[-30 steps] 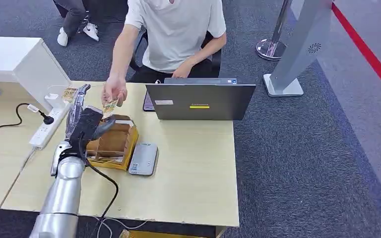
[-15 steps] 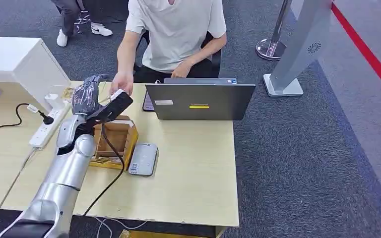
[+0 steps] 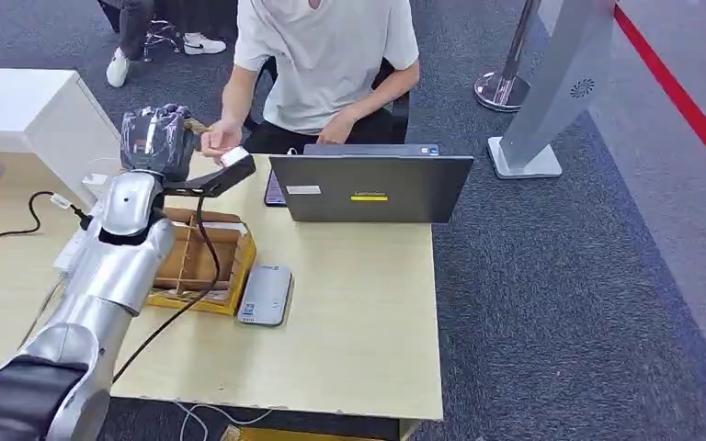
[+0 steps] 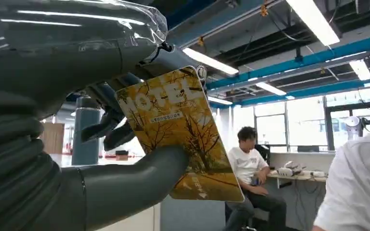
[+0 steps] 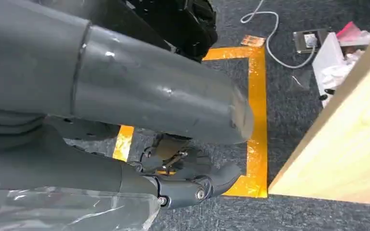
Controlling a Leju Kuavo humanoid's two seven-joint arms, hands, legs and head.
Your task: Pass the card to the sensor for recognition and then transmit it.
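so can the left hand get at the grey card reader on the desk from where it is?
Probably yes. The left hand, holding the yellow motel card, is raised beyond the wooden organiser box; the grey card reader lies uncovered beside that box, nothing over it.

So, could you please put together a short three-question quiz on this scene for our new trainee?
1. True or false: the left hand holds a yellow card printed with "MOTEL".
2. Which thing lies on the table right beside the wooden box?
A. grey card reader
B. laptop
C. power strip
3. Fill in: the seated person's hand reaches toward the robot's raised ____ hand.

Key: 1 true; 2 A; 3 left.
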